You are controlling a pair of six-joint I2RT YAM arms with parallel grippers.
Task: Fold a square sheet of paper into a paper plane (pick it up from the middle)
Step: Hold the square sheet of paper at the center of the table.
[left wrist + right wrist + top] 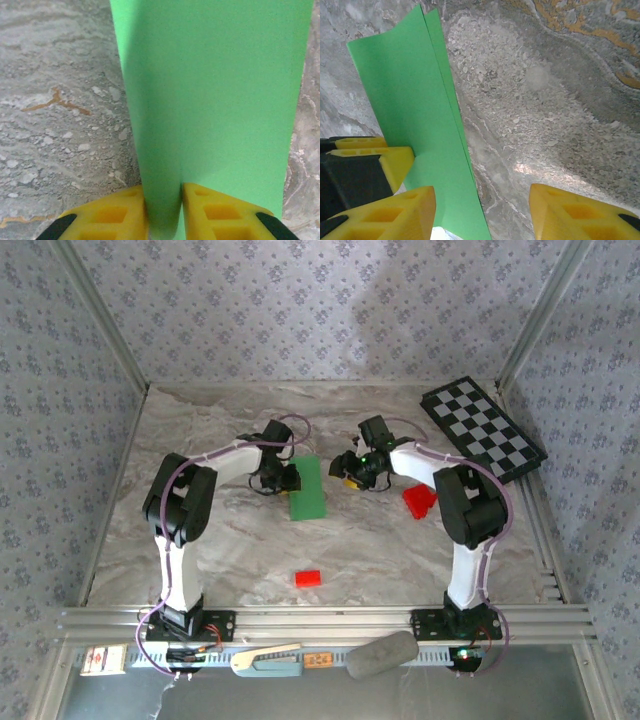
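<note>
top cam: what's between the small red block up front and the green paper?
Nothing. In the top view, a bare stretch of marble table runs from the small red block up to the near edge of the green paper.

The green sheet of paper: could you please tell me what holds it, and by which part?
The left gripper is shut on the green sheet of paper, pinching one edge; the right gripper is open, holding nothing.

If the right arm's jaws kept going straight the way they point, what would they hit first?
Probably the marble tabletop, seen between the open jaws. The folded green paper sits just beside that line, though depth is unclear.
</note>
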